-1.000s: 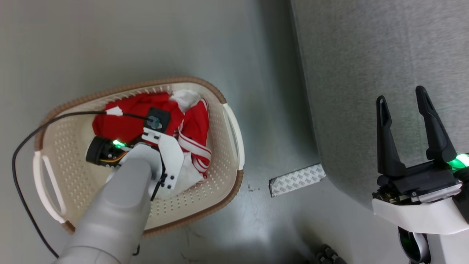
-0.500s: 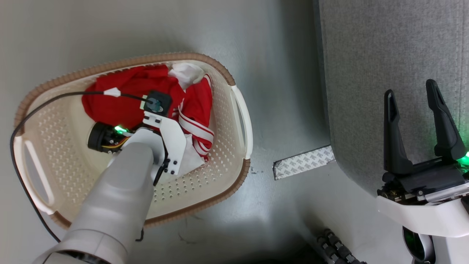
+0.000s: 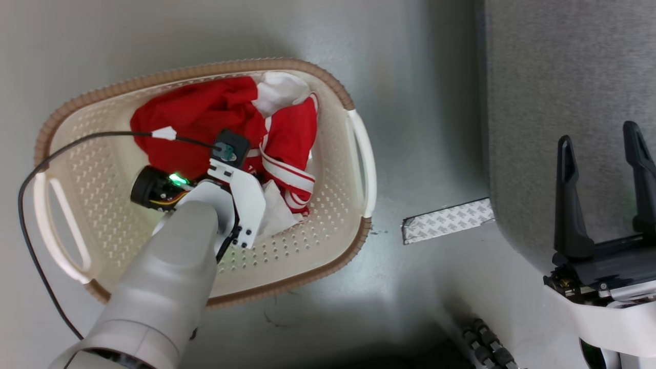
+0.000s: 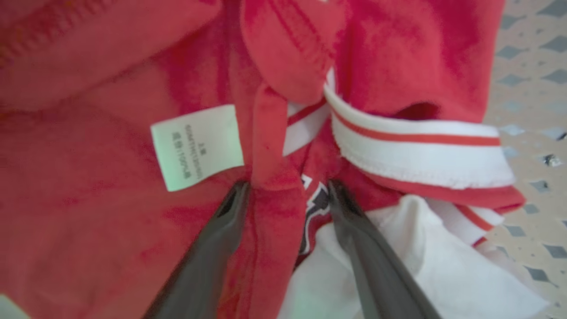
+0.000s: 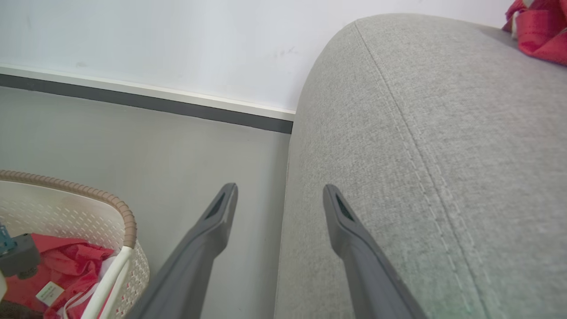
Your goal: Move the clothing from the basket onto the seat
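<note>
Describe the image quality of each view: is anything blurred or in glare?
Head view: sharp, with a pale glare patch on the floor below the basket. Left wrist view: soft focus, the clothing is blurred and its label unreadable. Right wrist view: evenly lit, the seat weave is crisp.

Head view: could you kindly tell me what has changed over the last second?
The whole picture slid right and grew, so the head camera moved, not the things. The left hand stays down in the red-and-white clothing inside the cream perforated plastic basket, open around a red fold, gripping nothing. The right hand stays open by the light grey upholstered sofa.
</note>
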Controlling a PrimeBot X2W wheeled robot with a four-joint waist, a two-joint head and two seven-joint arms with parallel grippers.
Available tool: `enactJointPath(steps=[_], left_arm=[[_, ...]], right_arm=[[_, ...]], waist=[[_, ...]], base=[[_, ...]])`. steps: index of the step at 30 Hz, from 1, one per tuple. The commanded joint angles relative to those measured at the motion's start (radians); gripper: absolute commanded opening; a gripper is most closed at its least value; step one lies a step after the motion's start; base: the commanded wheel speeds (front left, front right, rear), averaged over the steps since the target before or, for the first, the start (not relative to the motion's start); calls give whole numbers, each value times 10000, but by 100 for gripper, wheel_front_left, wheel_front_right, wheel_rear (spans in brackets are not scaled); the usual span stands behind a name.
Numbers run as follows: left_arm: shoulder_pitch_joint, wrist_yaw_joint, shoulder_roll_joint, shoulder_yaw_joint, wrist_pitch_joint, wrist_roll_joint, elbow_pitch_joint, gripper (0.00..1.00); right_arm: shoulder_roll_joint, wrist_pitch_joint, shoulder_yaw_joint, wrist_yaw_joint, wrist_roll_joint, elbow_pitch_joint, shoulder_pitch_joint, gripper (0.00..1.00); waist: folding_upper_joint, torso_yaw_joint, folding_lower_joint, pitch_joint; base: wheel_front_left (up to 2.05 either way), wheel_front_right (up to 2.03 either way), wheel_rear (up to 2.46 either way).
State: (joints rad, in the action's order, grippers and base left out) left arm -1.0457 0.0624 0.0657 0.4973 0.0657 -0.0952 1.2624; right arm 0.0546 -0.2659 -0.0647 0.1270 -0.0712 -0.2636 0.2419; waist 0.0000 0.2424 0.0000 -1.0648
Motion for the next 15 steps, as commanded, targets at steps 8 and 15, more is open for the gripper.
enactJointPath(steps=[8,15], left_arm=[[-199,337,34,183,-598,-234,65,0],[126,591,-78,-79,-1687,-973,-225,0]], right_arm=[[-66,32,80,69,-1,-38,40,100],[-50,22,282,47,-213,283,192,100]], waist=[[0,-122,0,19],[0,-434,0,935]], base=[[1,1,1],[0,0,0]])
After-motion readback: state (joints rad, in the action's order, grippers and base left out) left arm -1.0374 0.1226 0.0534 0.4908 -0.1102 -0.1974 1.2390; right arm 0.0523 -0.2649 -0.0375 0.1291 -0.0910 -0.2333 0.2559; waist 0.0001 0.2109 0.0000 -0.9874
